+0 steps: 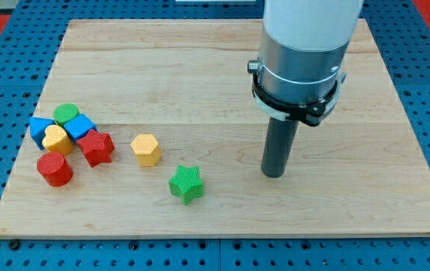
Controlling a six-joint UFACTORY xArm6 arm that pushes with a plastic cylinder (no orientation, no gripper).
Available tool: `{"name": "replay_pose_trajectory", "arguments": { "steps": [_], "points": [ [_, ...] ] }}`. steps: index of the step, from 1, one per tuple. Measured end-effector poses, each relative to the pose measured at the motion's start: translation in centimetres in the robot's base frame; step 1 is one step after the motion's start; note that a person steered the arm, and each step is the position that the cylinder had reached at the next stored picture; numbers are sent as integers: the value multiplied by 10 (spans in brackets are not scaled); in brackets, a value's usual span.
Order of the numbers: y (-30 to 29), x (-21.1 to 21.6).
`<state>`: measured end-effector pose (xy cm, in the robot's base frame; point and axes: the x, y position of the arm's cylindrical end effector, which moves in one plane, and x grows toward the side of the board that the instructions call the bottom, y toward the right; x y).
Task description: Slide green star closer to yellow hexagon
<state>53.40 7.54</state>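
Note:
The green star (186, 184) lies on the wooden board (199, 75) near the view's bottom centre. The yellow hexagon (146, 149) sits up and to the left of it, a short gap apart. My tip (273, 175) rests on the board to the right of the green star, well apart from it, at about the same height in the view. It touches no block.
A cluster of blocks sits at the view's left: a red star (96, 147), a red cylinder (55, 169), a yellow block (56, 140), a blue cube (80, 126), a blue triangle (40, 128) and a green cylinder (66, 114).

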Motion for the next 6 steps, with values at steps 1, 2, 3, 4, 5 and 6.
{"name": "replay_pose_trajectory", "arguments": {
  "steps": [1, 2, 3, 4, 5, 6],
  "points": [
    [-23, 35],
    [-68, 65],
    [-88, 65],
    [-150, 13],
    [-159, 67],
    [-257, 53]
  ]
}}
